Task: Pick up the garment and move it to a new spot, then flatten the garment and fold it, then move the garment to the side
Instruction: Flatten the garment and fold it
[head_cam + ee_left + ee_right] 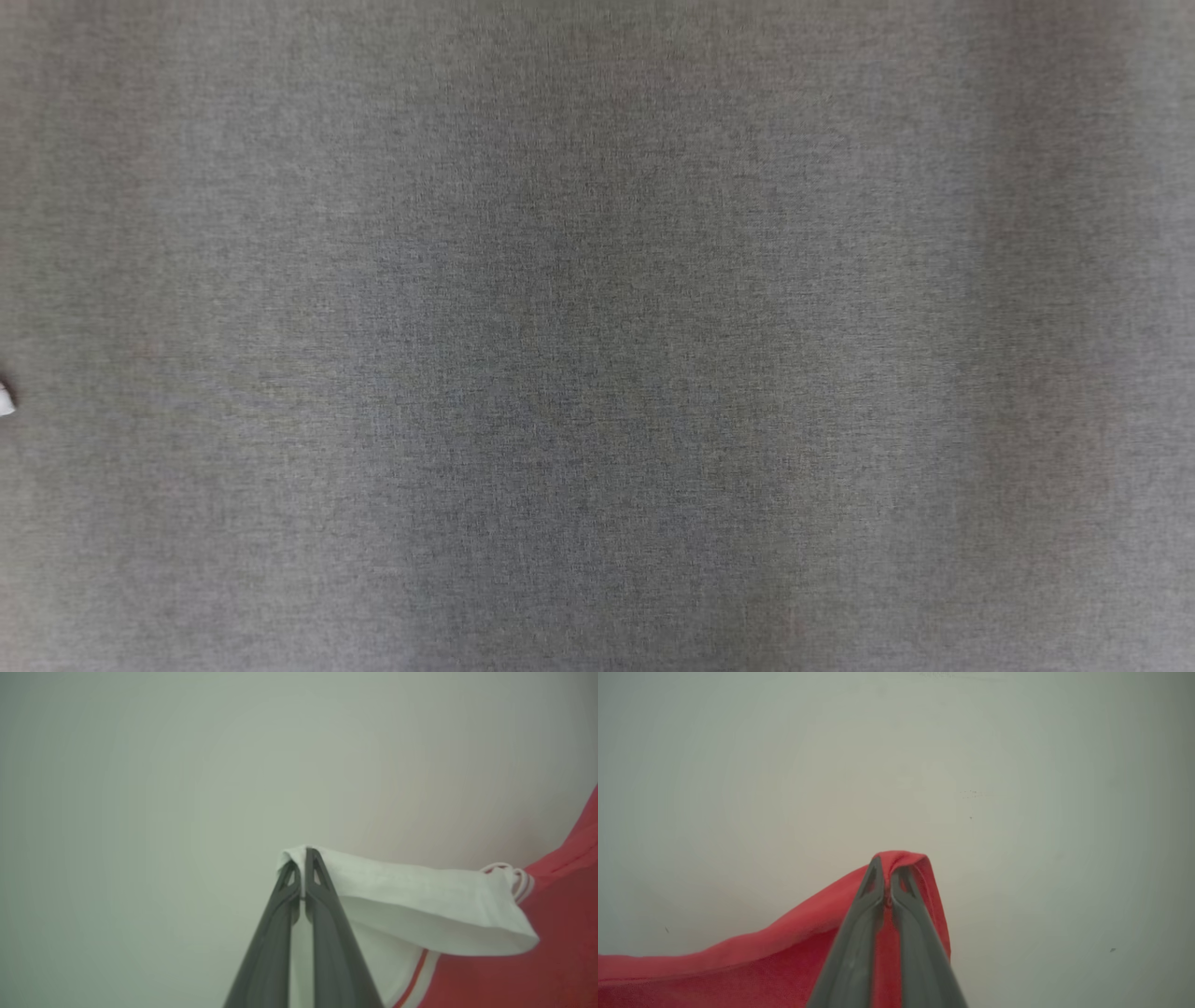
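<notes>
The left gripper (pixel 304 858) is clamped on the white sleeve (pixel 420 891) of the red-and-white garment (pixel 514 980). The right gripper (pixel 887 870) pinches its red edge, both over the grey tabletop (pixel 597 336).

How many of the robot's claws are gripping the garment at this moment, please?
2. The left claw pinches a white edge of the garment; the right claw pinches a red fold.

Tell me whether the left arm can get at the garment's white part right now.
Likely yes: the left gripper is shut on a fold of the white part, with nothing in between.
</notes>
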